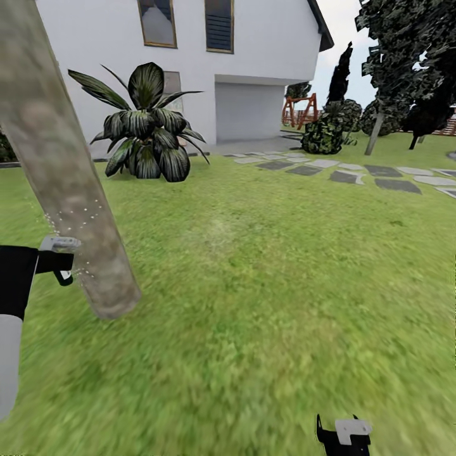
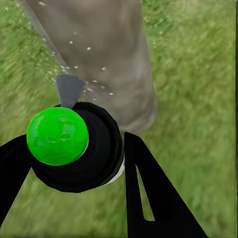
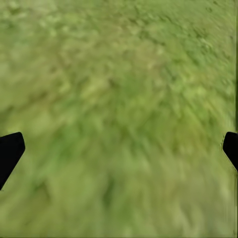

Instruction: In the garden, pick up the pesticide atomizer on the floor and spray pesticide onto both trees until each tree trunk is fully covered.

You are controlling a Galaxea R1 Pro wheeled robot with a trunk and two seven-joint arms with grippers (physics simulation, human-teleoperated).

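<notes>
At the far left of the head view, the left hand (image 1: 38, 261) holds the pesticide atomizer (image 1: 59, 252), with its pale nozzle pointed to the right at the tree trunk (image 1: 60, 171) just beside it. In the left wrist view the two black fingers (image 2: 148, 193) are closed around the bottle's round black body, which has a green cap (image 2: 57, 135), and the grey nozzle (image 2: 68, 90) aims at the bark. Small white droplets lie on the trunk and float near it, so I judge that the spraying of this tree is the step in hand. The droplets appear only on a low band, so the next move probably asks to sweep the nozzle along the trunk.

Further right is the lawn (image 1: 266, 266), then another tree (image 1: 405, 57) far away at the right. The right hand (image 1: 345, 437) hangs low over the grass, wide open and empty.
</notes>
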